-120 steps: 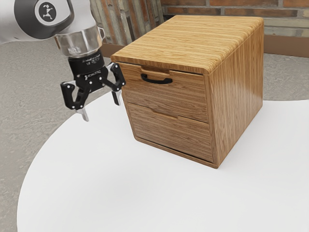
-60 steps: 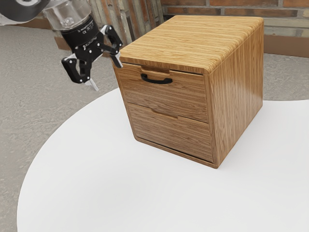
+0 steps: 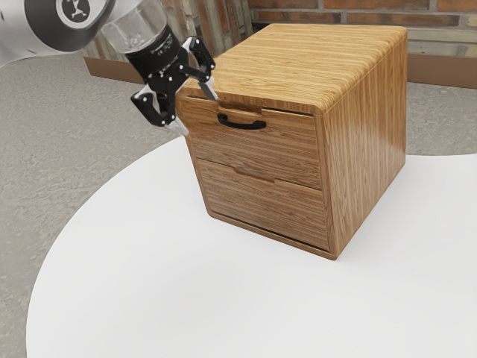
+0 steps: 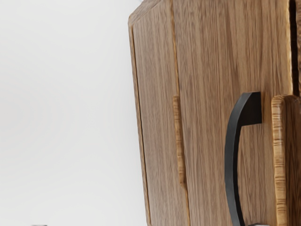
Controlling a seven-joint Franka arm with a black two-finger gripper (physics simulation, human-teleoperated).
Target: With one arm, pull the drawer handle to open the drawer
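My gripper [image 3: 197, 112] is wide open and empty at the cabinet's [image 3: 298, 67] top front corner, near the black handle [image 3: 241, 123] on the top drawer [image 3: 276, 149], so I'd reckon: slide across, straddle the bar squarely, then close before pulling straight out.

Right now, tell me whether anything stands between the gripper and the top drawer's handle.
Nothing visible does. The open gripper hangs at the cabinet's front upper corner, toward the exterior view's left of the black handle. Only bare drawer front lies between them.
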